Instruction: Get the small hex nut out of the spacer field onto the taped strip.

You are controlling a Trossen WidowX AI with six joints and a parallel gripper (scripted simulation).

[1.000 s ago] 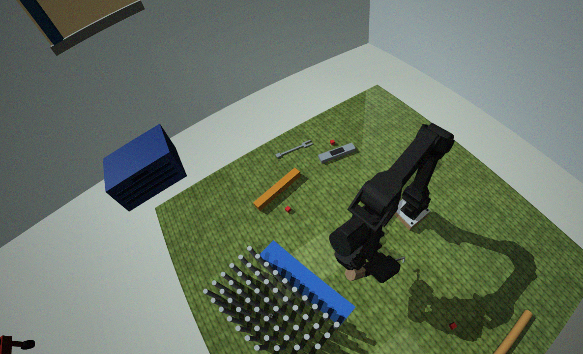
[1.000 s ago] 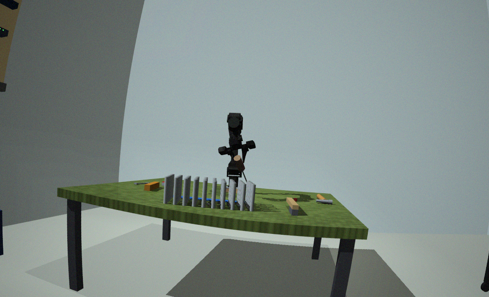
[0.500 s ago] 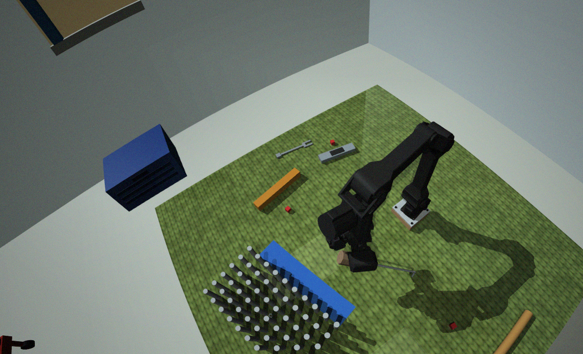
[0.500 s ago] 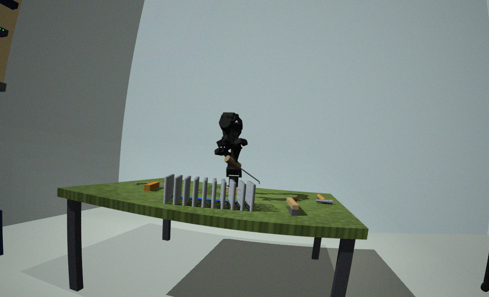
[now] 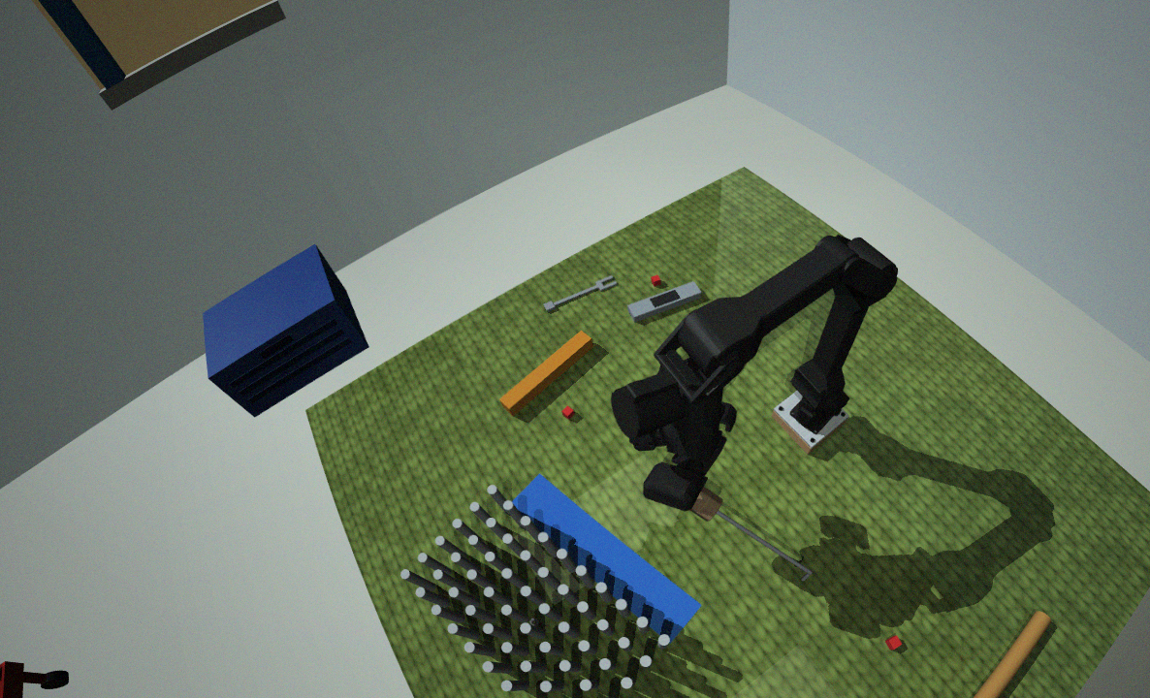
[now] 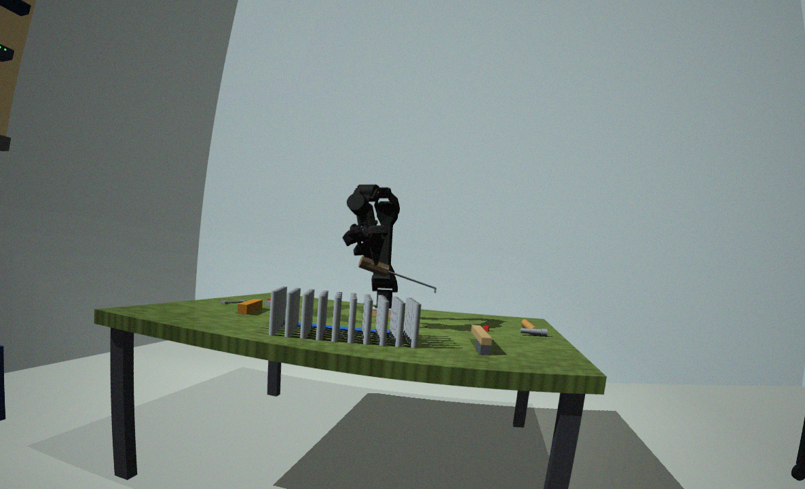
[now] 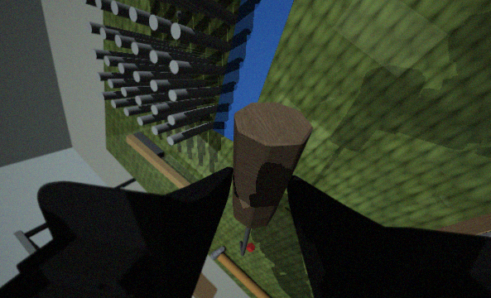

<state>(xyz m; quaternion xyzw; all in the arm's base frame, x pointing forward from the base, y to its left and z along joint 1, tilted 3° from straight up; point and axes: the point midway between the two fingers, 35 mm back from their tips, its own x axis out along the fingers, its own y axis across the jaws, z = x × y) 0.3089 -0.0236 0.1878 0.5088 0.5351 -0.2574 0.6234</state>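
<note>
My gripper is shut on the brown wooden handle of the hook tool, held above the table. Its thin shaft slopes down, away from the spacers, to a small bent tip at the right in the top view. The grey spacers stand upright in rows. A tiny ring, apparently the hex nut, lies deep among them. The blue taped strip lies along their near side, on the arm's side, with no nut visible on it.
An orange bar, a forked tool, a grey level-like block and red cubes lie around the green table. A hammer and a wood-topped block lie beyond the field's side.
</note>
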